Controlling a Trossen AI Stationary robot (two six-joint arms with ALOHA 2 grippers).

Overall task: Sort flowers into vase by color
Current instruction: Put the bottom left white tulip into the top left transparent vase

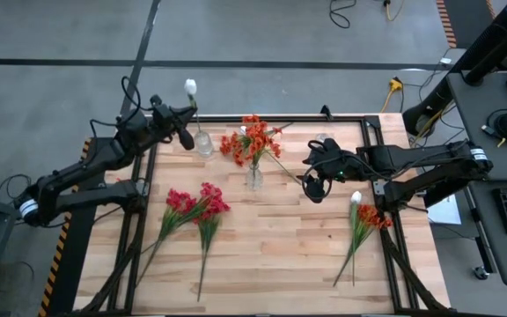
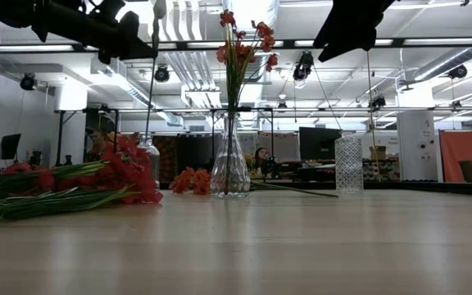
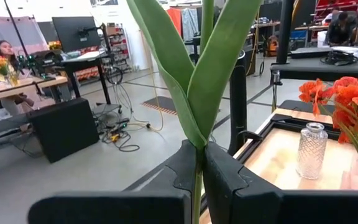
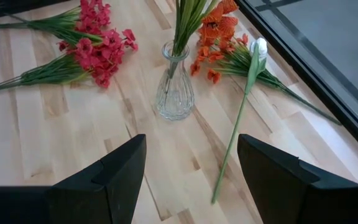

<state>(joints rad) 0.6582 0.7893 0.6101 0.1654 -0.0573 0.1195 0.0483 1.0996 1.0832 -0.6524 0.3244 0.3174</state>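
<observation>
At the left of the overhead frame, the left end effector [image 1: 186, 114] hung over the upper left part of the bench [image 1: 271, 255], clenched on the green stem of a white flower [image 1: 190, 87]. Its bloom pointed toward the top of the frame, and the stem ran down toward a small glass vase [image 1: 203, 143] just below the end effector. In the left wrist picture the stem [image 3: 197, 180] sat pinched between the two dark fingers [image 3: 225, 177], with broad leaves fanning above them.

Lower left of centre, two crimson-red sprays [image 1: 196, 207] lay flat on the bench, blooms close together and stems trailing toward the bottom edge.

At the centre of the frame stood a clear vase [image 1: 254, 176] holding orange flowers [image 1: 252, 139], upright (from table level the blooms rose well above the glass). A third, cut-glass vase [image 2: 348, 163] stood empty to the right of it in the low picture.

Right of centre, the right end effector [image 1: 314, 187] hovered over the bench with its fingers spread and nothing between them.

At the lower right, an orange spray [image 1: 370, 217] and a second white flower [image 1: 356, 197] lay together on the bench, stems pointing to the bottom edge.
</observation>
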